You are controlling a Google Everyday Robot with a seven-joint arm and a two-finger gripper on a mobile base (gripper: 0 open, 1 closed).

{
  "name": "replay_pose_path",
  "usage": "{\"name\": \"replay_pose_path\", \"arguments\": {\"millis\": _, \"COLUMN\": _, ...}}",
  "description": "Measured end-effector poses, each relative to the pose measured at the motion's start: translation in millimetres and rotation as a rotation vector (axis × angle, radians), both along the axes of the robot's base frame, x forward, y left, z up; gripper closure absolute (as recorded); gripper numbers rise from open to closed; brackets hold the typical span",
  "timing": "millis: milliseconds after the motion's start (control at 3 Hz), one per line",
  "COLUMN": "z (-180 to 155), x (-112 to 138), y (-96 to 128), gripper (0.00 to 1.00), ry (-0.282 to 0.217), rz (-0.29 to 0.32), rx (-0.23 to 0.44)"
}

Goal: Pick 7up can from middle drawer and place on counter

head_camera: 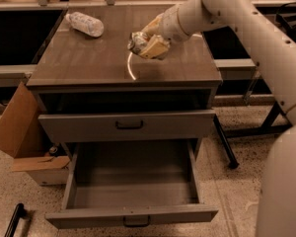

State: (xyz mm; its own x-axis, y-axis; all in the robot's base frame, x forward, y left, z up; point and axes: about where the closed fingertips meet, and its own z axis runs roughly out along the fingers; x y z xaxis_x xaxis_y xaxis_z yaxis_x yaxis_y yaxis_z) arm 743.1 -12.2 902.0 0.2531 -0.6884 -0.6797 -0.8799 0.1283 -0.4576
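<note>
**Dim room, speckled floor**

A pale speckled stone floor (pixel 237 191) fills the lower frame under warm, low light. At left, a brown cardboard box (pixel 15 127) stands open beside the cabinet. A black bar (pixel 14 220) lies in the lower left corner. Black metal legs (pixel 226 144) slant down at right. Dark bench recesses (pixel 19 33) line the top. The gripper (pixel 144 44) hangs upper centre over the worktop (pixel 79 58), jaws clamped on the 7up can (pixel 136 41).

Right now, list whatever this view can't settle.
Camera view:
- Can: mostly covered by the tool gripping it over the counter; whether it touches down is unclear.
- Recess under the counter: too dark.
- Box: cut by the left edge.
</note>
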Motion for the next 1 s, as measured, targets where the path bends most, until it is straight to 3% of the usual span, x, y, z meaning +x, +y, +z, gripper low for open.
{"name": "replay_pose_path", "arguments": {"millis": 333, "z": -13, "x": 16, "y": 14, "gripper": 0.84, "ry": 0.045, "rz": -0.002, "rx": -0.011}}
{"name": "replay_pose_path", "arguments": {"millis": 1000, "z": -30, "x": 32, "y": 20, "gripper": 0.37, "ry": 0.099, "rz": -0.017, "rx": -0.015}}
